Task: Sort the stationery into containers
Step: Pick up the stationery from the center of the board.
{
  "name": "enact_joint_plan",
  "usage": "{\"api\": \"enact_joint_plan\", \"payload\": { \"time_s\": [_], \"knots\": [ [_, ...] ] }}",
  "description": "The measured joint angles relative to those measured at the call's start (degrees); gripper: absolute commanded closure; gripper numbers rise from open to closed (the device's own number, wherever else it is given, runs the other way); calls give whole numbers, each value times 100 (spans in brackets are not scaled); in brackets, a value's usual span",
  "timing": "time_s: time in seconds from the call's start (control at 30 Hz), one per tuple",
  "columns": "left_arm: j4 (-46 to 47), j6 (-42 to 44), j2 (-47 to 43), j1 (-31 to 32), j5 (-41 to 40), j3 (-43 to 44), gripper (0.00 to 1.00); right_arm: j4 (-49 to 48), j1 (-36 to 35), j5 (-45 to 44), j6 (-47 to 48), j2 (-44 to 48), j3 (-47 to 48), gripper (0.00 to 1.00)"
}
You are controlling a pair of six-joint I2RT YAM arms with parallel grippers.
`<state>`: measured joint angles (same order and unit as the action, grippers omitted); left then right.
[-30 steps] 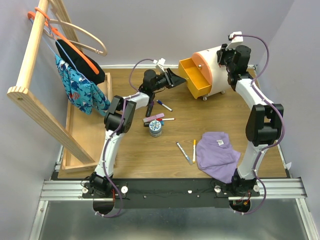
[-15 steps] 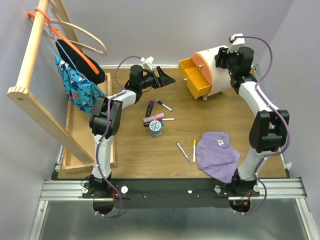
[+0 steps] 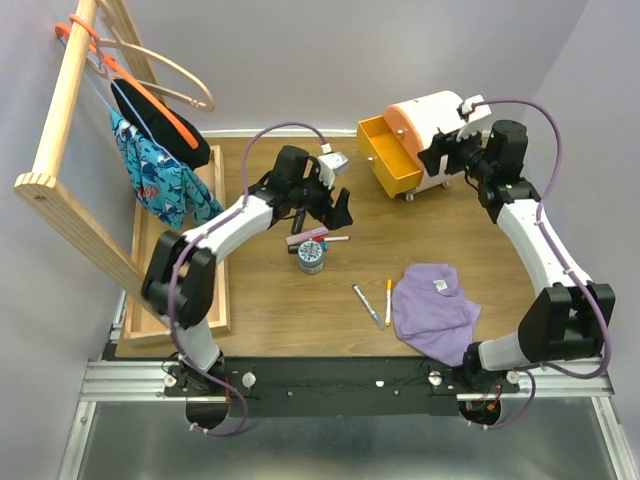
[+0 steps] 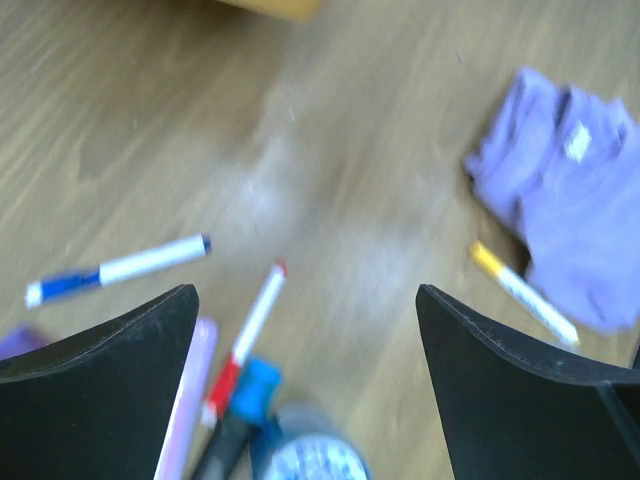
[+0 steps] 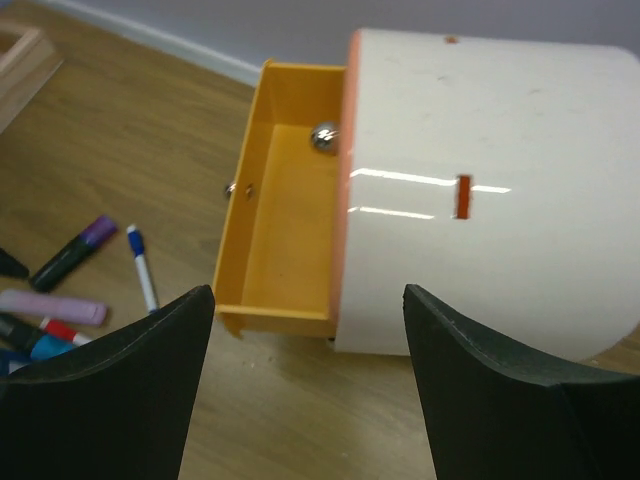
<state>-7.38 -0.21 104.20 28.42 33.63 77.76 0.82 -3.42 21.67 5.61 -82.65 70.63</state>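
- Desk [image 3: 285,312]: brown wood-grain top.
- Far right: cream drawer unit [image 3: 440,122], its yellow drawer [image 3: 385,158] pulled out.
- Centre: pink bar [image 3: 307,236] just beside a blue-patterned jar [image 3: 311,257]; a red-tipped pen [image 3: 338,239] next to the bar.
- Near side: blue-tipped pen [image 3: 367,305] and yellow-capped pen [image 3: 388,300], side by side, just left of a purple cloth [image 3: 432,310].
- Left edge: long wooden tray [image 3: 145,340].

Nothing legible anywhere. Small white tag [image 4: 577,140] on crumpled purple cloth [image 4: 560,215]: too blurred to read. Plain orange bar mark [image 5: 463,196] on cream rounded drawer unit [image 5: 500,120]: no lettering.
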Motion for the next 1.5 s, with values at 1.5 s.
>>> {"api": "enact_joint_plan", "payload": {
  "time_s": [1.5],
  "knots": [
    [-1958, 1106, -7012, -1307, -964, -3928, 1, 5047, -3974, 1272, 5445, -4181, 3497, 4]
  ]
}}
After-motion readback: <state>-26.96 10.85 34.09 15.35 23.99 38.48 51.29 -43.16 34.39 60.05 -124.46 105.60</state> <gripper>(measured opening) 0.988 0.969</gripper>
